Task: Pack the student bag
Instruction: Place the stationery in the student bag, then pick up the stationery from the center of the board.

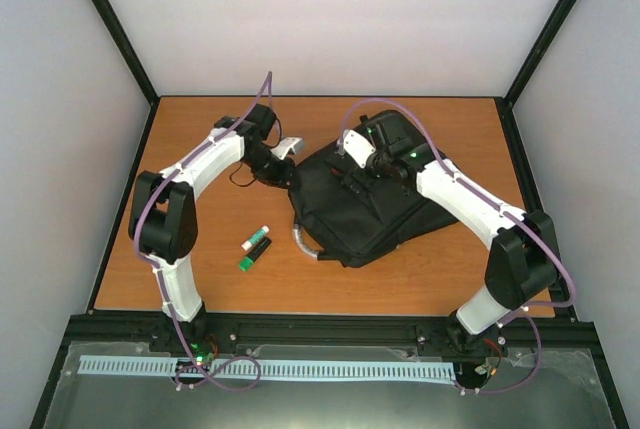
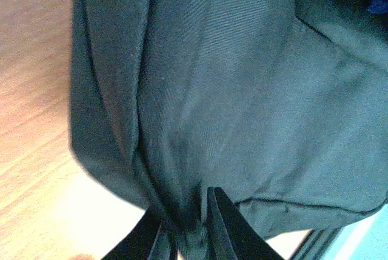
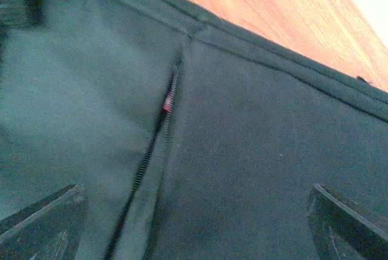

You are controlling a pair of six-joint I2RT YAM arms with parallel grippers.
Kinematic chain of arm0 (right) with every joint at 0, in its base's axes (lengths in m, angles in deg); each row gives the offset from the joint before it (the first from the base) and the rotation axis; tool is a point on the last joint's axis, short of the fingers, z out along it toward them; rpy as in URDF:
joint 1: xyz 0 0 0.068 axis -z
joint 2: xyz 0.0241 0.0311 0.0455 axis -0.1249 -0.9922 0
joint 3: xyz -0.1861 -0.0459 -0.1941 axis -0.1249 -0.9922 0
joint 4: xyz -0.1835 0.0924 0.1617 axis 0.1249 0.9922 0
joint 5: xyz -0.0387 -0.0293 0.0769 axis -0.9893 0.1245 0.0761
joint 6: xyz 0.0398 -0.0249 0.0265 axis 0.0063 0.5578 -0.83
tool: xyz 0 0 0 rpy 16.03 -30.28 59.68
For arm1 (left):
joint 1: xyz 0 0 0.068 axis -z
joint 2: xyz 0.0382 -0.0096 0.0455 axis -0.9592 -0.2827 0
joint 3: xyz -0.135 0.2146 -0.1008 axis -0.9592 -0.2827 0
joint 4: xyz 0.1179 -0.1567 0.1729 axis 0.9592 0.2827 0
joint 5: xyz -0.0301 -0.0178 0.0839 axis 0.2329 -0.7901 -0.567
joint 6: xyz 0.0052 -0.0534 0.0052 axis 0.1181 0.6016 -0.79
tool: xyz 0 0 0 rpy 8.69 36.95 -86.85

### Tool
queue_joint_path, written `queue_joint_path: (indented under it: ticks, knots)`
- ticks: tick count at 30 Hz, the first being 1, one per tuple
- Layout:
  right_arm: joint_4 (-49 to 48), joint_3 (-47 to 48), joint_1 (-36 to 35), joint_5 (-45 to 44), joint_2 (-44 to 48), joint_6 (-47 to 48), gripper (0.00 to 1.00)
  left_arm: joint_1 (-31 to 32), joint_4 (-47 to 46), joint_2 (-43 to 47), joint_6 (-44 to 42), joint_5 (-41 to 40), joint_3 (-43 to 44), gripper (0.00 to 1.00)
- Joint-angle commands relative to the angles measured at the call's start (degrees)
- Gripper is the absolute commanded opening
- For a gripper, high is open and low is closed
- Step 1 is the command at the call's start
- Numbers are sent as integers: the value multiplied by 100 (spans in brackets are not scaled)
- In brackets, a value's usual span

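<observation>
You had the left gripper (image 2: 188,239) clenched on the student bag (image 1: 365,211). In the left wrist view its two dark fingers (image 2: 221,226) were pressed almost together, with a fold of the black fabric pinched between them at a corner of the bag, just above the wooden table (image 1: 400,284). From above, that grip sat at the bag's left edge.

Your right gripper (image 3: 194,223) was spread wide and held nothing. Its fingers (image 3: 42,226) stood at either side of the right wrist view, over the bag's cloth near a zipper (image 3: 154,145) that was parted a little, with something red showing in the gap. The views did not show whether those fingertips touched the fabric.

The bag lay flat on the middle-right of the table, its grey loop handle (image 1: 305,242) towards the near side. Two small stick-shaped items (image 1: 254,247) lay on the table near the handle, apart from the bag.
</observation>
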Motion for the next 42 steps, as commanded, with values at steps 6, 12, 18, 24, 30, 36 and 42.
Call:
queue_joint_path:
  ticks: [6, 12, 18, 24, 30, 36, 42]
  knots:
    - [492, 283, 80, 1153, 425, -170, 100, -32, 291, 499, -796, -1994, 624, 65]
    - [493, 174, 99, 1107, 502, 92, 100, -67, 129, 1012, -1219, -4323, 477, 100]
    - [517, 95, 117, 1490, 563, -138, 100, -67, 22, 1294, -969, -4178, -4, 100]
    - [474, 46, 117, 1384, 585, -144, 100, -50, -171, 2381, -937, -3402, -951, 100]
    - [322, -138, 117, 1625, 618, -231, 100, -50, -348, 2886, -1289, -4045, -2214, 100]
    - [308, -267, 117, 1651, 660, -229, 100, -198, -12, 2289, -754, -2730, -2414, 100]
    - [174, -389, 119, 1755, 645, -276, 100, -225, 294, 2005, -1103, -2419, -2347, 93]
